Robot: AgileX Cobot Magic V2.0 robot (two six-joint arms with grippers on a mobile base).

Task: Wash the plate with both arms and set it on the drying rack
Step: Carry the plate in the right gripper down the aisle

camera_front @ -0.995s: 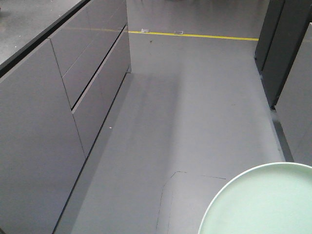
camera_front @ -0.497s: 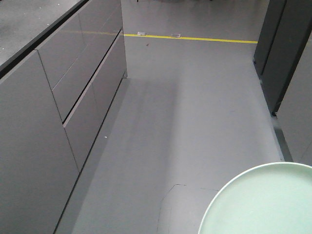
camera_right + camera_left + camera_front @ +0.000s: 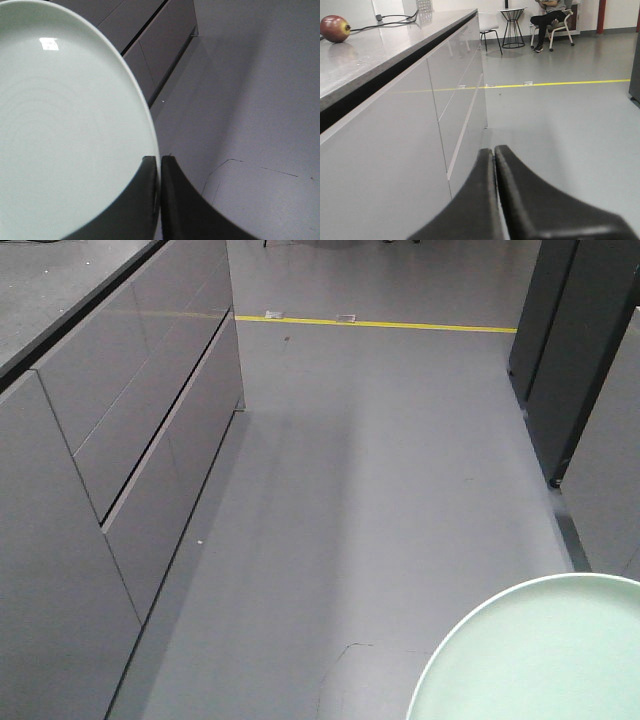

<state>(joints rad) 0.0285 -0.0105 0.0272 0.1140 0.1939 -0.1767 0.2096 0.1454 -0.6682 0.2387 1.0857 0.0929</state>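
The pale mint-green plate [image 3: 545,655] fills the bottom right corner of the front view, held above the grey floor. In the right wrist view the plate [image 3: 65,115] fills the left half, and my right gripper [image 3: 160,159] is shut on its rim, one finger on each face. My left gripper [image 3: 494,150] is shut and empty, pointing along the floor beside the cabinet front. The drying rack is out of view. The arms themselves do not show in the front view.
A long grey cabinet [image 3: 120,440] with drawers runs along the left, under a speckled countertop [image 3: 375,50] bearing a red apple [image 3: 334,28] and a cable. A yellow floor line [image 3: 380,325] crosses ahead. Dark cabinets [image 3: 570,350] stand at right. A seated person [image 3: 547,20] and stool are far off.
The view has advanced along the aisle: the cabinet and yellow line have shifted left and down. The plate stays in the same corner of the view, still gripped.
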